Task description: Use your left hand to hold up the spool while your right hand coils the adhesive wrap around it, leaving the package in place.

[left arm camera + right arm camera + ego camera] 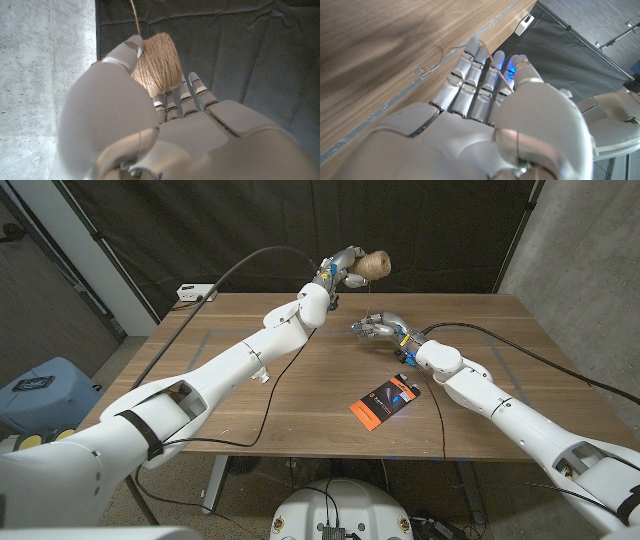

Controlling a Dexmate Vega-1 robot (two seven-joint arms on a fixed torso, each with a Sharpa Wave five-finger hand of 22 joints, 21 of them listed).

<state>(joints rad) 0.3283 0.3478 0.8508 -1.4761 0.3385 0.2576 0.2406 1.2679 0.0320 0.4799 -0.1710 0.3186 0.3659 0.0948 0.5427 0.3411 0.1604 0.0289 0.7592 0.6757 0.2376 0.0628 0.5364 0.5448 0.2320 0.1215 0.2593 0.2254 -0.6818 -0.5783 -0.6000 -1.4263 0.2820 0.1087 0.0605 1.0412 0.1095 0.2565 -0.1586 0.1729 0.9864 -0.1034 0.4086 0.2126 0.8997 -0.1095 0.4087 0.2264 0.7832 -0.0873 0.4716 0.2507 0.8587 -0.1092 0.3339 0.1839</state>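
Note:
My left hand [340, 268] holds a spool of brown twine [373, 264] in the air above the table's far edge; its fingers [176, 102] wrap the spool [159, 60]. A thin strand [133, 11] leaves the spool. My right hand [381, 327] hovers low over the table's back middle, below the spool, fingers curled with the thumb pressed on them. A thin twine strand [470, 59] runs across those fingers and under the thumb, so it looks pinched. The orange and black package [383, 402] lies flat on the table [250, 415], nearer than the right hand.
A white box [192, 293] with a cable sits at the table's far left corner. Black cables trail over the table beside both arms. Faint tape lines [405, 87] mark the wood. A blue bin [40, 390] stands left of the table.

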